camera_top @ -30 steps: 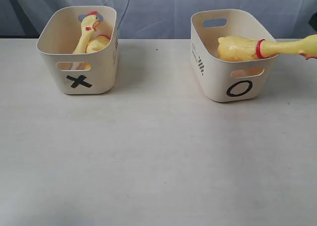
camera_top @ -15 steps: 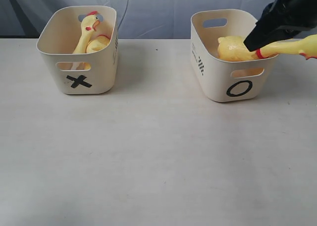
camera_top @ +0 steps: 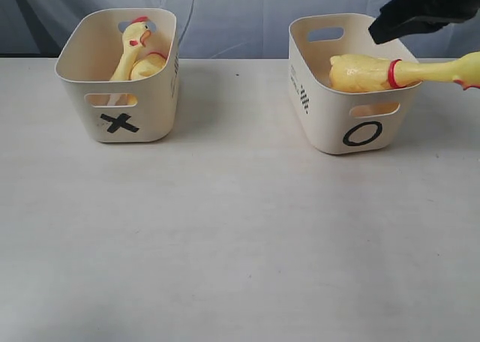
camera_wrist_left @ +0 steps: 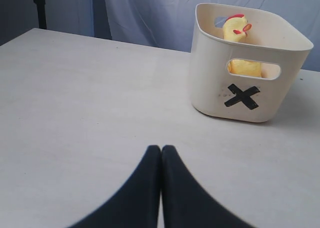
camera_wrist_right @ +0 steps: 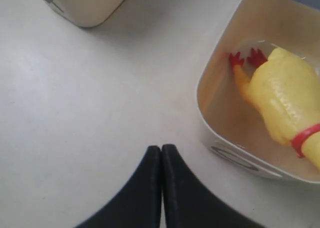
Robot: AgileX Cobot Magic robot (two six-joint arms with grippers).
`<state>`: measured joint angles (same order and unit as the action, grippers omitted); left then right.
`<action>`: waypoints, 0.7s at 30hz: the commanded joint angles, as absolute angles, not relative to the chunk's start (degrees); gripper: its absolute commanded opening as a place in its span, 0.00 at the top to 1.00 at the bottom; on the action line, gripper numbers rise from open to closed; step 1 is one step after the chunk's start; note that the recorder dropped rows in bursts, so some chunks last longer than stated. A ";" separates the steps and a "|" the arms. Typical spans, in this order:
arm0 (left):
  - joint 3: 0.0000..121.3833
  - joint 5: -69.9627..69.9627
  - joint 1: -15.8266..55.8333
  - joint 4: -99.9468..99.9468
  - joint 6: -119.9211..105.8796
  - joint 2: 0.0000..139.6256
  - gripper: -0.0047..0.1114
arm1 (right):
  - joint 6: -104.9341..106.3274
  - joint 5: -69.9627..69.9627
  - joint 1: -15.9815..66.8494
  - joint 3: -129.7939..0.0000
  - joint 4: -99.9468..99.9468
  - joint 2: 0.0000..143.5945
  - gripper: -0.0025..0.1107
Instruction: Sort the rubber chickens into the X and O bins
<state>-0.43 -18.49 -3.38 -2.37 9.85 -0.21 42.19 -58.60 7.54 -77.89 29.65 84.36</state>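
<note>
Up and away goes the right arm (camera_top: pixel 426 8): a second ago its black tip lay on the chicken (camera_top: pixel 358 72) in the O bin (camera_top: pixel 322 121), and now it hangs clear above the tub, off towards 1 o'clock from the bird. Two seconds ago it was not in the exterior view at all, so this was a short dip and lift.

The chicken itself has not shifted. Its body rests inside the O bin, feet towards the inner wall, while neck and head stick out over the rim towards 3 o'clock, past the red neck ring.

The right claw (camera_wrist_right: pixel 161 149) is clenched with nothing between its fingers. So the bird has been let go, not carried off.

The left claw (camera_wrist_left: pixel 161 150) is likewise clenched and empty, low over the worktop (camera_top: pixel 225 237), facing the X bin (camera_top: pixel 82 117).

That bin stands at about 10 o'clock on the worktop, the O bin at about 2 o'clock. In the X bin one chicken (camera_top: pixel 133 46) stands head up, with more yellow body and a red ring beside it; whether that is a second bird I cannot tell.

No chicken lies loose on the worktop in these views, so the sorting looks finished or nearly so. The overhanging neck is the one loose end: I judge it stable, but a nudge inward would make it surer.
</note>
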 commanded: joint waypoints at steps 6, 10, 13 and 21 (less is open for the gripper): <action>0.00 -18.03 -3.29 -2.48 9.90 0.00 0.96 | 35.22 -51.76 7.31 -76.83 4.18 65.62 0.98; 0.00 -18.03 -3.29 -2.48 9.90 0.00 0.96 | 15.92 -56.56 7.31 -75.28 -6.46 55.91 0.98; 0.00 -18.03 -3.29 -2.48 9.90 0.00 0.96 | 6.51 -52.10 7.31 -70.36 -12.17 48.36 0.98; 0.00 -18.03 -3.29 -2.48 9.90 0.00 0.96 | -7.55 -31.97 -3.05 -49.80 -14.63 27.50 0.98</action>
